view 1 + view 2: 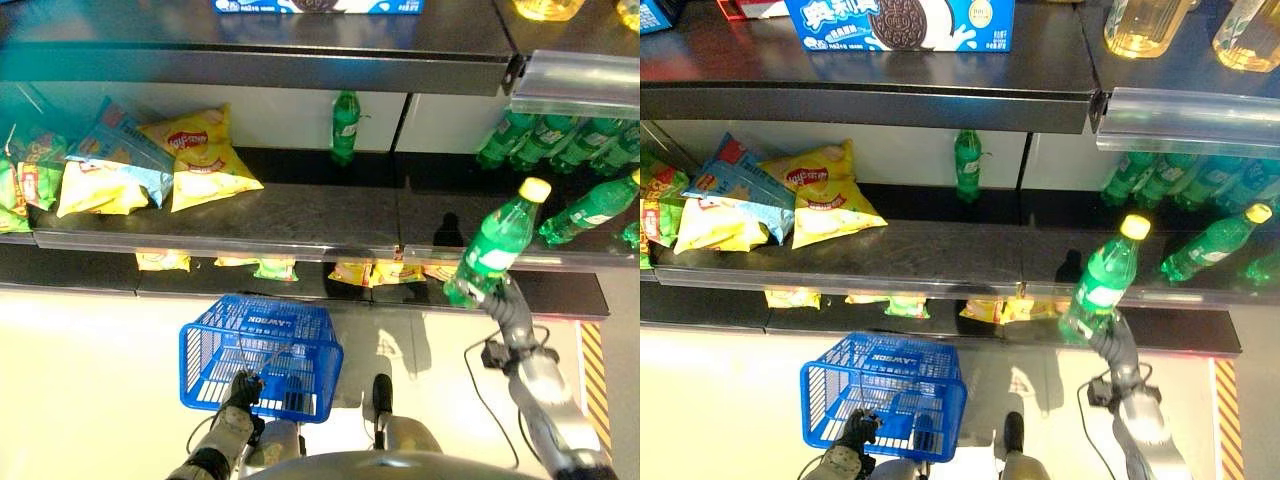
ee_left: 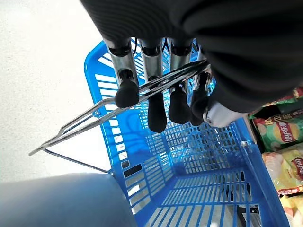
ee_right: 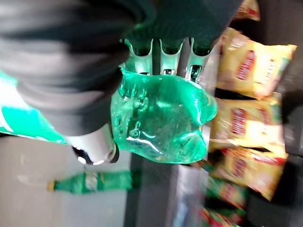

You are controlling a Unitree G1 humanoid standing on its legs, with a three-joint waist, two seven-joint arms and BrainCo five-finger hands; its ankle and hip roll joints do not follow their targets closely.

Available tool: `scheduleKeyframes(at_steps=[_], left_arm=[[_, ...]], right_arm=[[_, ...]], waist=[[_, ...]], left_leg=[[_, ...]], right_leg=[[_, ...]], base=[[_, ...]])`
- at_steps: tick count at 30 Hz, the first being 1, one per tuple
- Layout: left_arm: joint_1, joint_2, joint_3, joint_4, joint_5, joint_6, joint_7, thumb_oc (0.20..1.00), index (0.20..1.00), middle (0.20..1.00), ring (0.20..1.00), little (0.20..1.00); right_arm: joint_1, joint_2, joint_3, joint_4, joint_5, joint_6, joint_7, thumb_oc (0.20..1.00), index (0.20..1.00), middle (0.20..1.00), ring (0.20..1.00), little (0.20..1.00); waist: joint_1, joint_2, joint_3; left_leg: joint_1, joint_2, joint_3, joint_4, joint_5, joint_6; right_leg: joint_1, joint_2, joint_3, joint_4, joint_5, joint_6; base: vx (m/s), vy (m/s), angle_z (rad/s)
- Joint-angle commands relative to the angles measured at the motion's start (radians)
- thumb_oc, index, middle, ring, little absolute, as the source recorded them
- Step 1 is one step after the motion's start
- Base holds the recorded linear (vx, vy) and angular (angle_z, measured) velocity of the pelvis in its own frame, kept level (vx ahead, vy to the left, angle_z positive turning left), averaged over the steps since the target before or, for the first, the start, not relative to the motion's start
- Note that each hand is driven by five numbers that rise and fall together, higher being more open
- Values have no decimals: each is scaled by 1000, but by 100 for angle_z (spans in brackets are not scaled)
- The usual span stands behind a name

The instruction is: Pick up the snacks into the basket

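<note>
A store shelving unit (image 1: 260, 215) spans the far side of a pale floor, tiered so that goods face the aisle. Its middle shelf carries yellow chip bags (image 1: 200, 160) piled at the far left, one upright green bottle (image 1: 344, 125) standing alone against the back wall, and a row of green bottles (image 1: 560, 140) standing at the far right. More snack packets (image 1: 262, 266) sit on the lower shelf, just beyond the basket.

The blue basket (image 1: 262, 352) hangs low at near left, mouth upward to receive items; what shows of its inside in the left wrist view holds nothing. The left hand (image 1: 243, 388) has its fingers (image 2: 156, 111) hooked around the wire handles (image 2: 94, 116), carrying the basket.

At near right, the right hand (image 1: 1102, 330) is clenched around the base of a green bottle with a yellow cap (image 1: 495, 245), fingers wrapped behind it. The bottle tilts cap-up in front of the shelf edge, well apart from the basket. Judgement: transfer leftward and down to the basket is the outstanding step.
</note>
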State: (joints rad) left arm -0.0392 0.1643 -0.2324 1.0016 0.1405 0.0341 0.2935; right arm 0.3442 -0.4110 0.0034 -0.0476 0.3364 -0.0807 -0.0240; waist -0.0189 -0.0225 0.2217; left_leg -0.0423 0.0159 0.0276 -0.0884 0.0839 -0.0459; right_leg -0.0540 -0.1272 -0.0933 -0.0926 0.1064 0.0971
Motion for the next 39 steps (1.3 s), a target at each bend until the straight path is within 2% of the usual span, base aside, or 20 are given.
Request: scheduleKeyframes(at_steps=[1,2,4,7,10,11,13,14,16,20,29,33,36,39], left_arm=[[25,-1,25,81,-11,-5,10,200,200,200,200,200],[25,-1,25,81,-11,-5,10,200,200,200,200,200],[39,-3,38,54,-52,-14,22,200,200,200,200,200],[34,3,26,-25,-129,-37,60,200,200,200,200,200],[26,30,10,-114,-180,-61,83,200,200,200,200,200],[26,30,10,-114,-180,-61,83,200,200,200,200,200],[52,57,7,-146,-204,-86,82,200,200,200,200,200],[-113,33,-52,-89,-196,-63,110,200,200,200,200,200],[-212,38,-89,-119,-244,-80,113,200,200,200,200,200],[-315,94,-75,-217,-295,-98,124,200,200,200,200,200],[-494,77,-123,-270,-334,-92,110,200,200,200,200,200],[-590,35,-189,-253,-325,-86,119,200,200,200,200,200],[-615,-5,-236,-251,-320,-86,116,200,200,200,200,200],[-613,-45,-279,-283,-317,-84,113,200,200,200,200,200]], right_arm=[[1,-58,-29,-93,-13,-67,68,200,200,200,200,200],[1,-58,-29,-93,-13,-67,68,200,200,200,200,200],[44,-70,18,-14,-122,-55,64,200,200,200,200,200],[3,-91,105,173,-302,-31,-13,200,200,200,200,200],[-69,-108,181,336,-404,-12,-63,200,200,200,200,200],[-69,-108,181,336,-404,-12,-63,200,200,200,200,200],[-88,-152,208,366,-539,7,-97,200,200,200,200,200],[-161,-162,287,444,-582,14,-107,200,200,200,200,200],[-256,-160,356,523,-654,41,-146,200,200,200,200,200],[-439,-158,417,611,-659,68,-183,200,200,200,200,200],[-778,-94,589,737,-694,87,-200,200,200,200,200,200],[-917,-2,688,838,-701,95,-202,200,200,200,200,200],[-986,68,727,964,-682,97,-216,200,200,200,200,200],[-1031,128,741,1009,-650,97,-222,200,200,200,200,200]], waist=[[-5,-6,-44],[-5,-6,-44],[-12,-6,-34],[-12,-4,5],[-7,-3,43],[-7,-3,43],[4,4,83],[-9,0,104],[-16,-3,123],[-12,-1,177],[3,5,258],[10,6,288],[20,14,298],[30,21,298]], left_leg=[[-12,-1,-21,1,-54,-20],[-12,-1,-21,1,-54,-20],[-16,4,-19,1,-48,-23],[-38,7,-18,1,-33,-25],[-63,10,-19,1,-18,-26],[-63,10,-19,1,-18,-26],[-85,7,-26,1,-7,-25],[-90,9,-23,1,-9,-27],[-117,9,-16,1,1,-27],[-160,6,-14,1,18,-25],[-234,6,-14,13,43,-25],[-260,5,-19,10,55,-30],[-275,2,-27,8,61,-33],[-294,-3,-32,5,64,-33]], right_leg=[[18,-28,1,14,-46,79],[18,-28,1,14,-46,79],[9,-23,6,19,-45,77],[-24,-17,13,28,-38,74],[-55,-13,18,32,-28,71],[-56,-13,18,32,-28,71],[-73,-13,15,28,-17,71],[-88,-9,24,33,-17,71],[-124,-7,35,37,-6,69],[-178,-6,49,49,9,65],[-247,-6,55,55,28,61],[-262,-7,50,48,37,61],[-270,-13,42,41,42,62],[-284,-14,33,35,47,63]], base=[[5,-28,-4],[-11,-32,-3],[-43,-35,1],[-118,-32,-8],[-105,-33,-13],[-88,-43,-5],[-99,-36,-4],[-98,-4,-3],[-93,-12,2],[-81,-10,-13],[-65,5,-3],[-29,-2,7],[-6,1,5],[10,6,9]])
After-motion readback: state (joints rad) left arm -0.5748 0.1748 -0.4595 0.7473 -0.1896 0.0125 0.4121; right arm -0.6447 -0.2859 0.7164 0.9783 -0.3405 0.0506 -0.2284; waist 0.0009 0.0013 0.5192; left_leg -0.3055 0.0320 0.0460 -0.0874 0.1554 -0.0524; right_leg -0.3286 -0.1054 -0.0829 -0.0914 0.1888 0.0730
